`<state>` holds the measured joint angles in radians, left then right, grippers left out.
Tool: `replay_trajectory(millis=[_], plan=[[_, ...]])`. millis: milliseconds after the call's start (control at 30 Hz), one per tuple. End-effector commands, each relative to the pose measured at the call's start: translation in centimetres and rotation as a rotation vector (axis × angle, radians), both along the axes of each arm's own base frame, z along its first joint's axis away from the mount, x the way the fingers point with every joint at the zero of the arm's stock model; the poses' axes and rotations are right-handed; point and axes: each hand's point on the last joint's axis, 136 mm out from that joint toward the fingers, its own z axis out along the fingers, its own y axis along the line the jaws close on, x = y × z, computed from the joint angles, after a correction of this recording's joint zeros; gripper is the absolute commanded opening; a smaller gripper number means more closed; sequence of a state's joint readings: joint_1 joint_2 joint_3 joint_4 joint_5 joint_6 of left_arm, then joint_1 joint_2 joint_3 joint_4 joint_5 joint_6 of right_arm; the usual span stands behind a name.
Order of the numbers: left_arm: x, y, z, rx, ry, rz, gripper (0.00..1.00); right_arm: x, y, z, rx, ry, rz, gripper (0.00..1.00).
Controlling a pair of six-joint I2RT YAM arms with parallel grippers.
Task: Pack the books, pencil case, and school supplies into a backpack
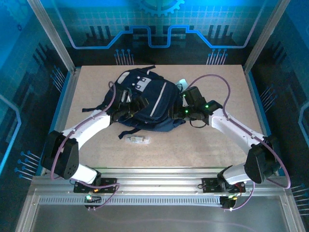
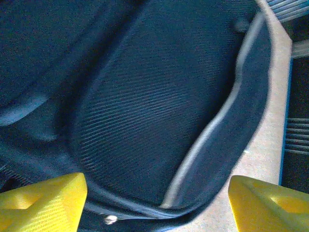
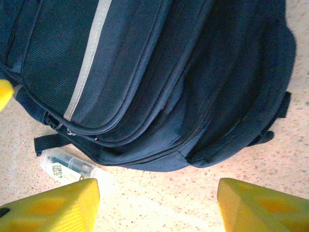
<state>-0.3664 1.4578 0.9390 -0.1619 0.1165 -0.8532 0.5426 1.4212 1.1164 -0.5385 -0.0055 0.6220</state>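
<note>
Standing here watching: over on the left, the left gripper (image 2: 157,207) hangs right over the big dark navy fabric backpack (image 1: 149,96). Its yellow fingers (image 2: 43,203) are spread wide with nothing between them, just black mesh and grey piping underneath. So it's empty-handed.

The bit the next move hangs on, imo, is the long clear plastic pencil case (image 1: 137,139) with the white label. It's lying flat on the speckled tan table (image 1: 207,154), just off the backpack's near edge. That puts it on the robot's side of the bag, roughly between the two arms and a touch left of centre. Its long axis runs pretty much side to side, along the bag's bottom edge. From either hand it lies back toward the bases, not further out.

On the right, the right gripper (image 3: 155,205) sits by the bag's right-hand corner, fingers also well apart and empty, with bare table between them. In its wrist view the case is off to its left, near that side's finger and just beside a black strap end (image 3: 46,142).

My guess is the left hand is slightly nearer from above, though the right one has the case in plain sight. Whichever goes, it'd want its fingers closing across the case's narrow width. I can't tell whether any zip is open.
</note>
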Motion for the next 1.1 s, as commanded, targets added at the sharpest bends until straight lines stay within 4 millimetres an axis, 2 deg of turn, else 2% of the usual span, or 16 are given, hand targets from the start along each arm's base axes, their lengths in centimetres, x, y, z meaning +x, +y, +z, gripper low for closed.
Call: replay_trajectory(millis=[0,200,433,600,700,733,767,900,1067], plan=[[-0.1,2.2,-0.2,-0.046,-0.020,0.185,0.76,0.3,0.9,-0.6,-0.011,-0.022,-0.021,0.67],[-1.1,4.5,-3.4,-0.078,0.030,0.373,0.72,-0.4,2.3,-0.9,-0.010,-0.025,-0.006,0.66],[0.8,5.8,-5.1,-0.058,0.028,0.495,0.65,-0.6,2.2,-0.4,-0.025,-0.041,-0.010,0.66],[2.7,5.4,-6.1,-0.071,0.032,0.505,0.55,-1.1,2.0,-0.4,-0.022,-0.050,-0.010,0.65],[3.2,4.5,-7.1,-0.093,0.058,0.484,0.53,-1.7,3.0,-0.4,-0.002,-0.063,0.027,0.65],[3.2,4.3,-7.4,-0.105,0.066,0.483,0.48,-1.9,3.5,-0.3,0.006,-0.068,0.046,0.64],[3.3,4.1,-7.6,-0.116,0.070,0.481,0.38,-2.2,4.2,-0.2,0.011,-0.074,0.072,0.64],[3.8,3.1,-6.7,-0.171,0.041,0.466,0.02,-2.6,6.5,-0.5,0.001,-0.086,0.136,0.64],[3.7,2.1,-3.1,-0.234,-0.015,0.458,0.00,-2.1,9.3,-1.4,0.024,-0.081,0.159,0.60]])
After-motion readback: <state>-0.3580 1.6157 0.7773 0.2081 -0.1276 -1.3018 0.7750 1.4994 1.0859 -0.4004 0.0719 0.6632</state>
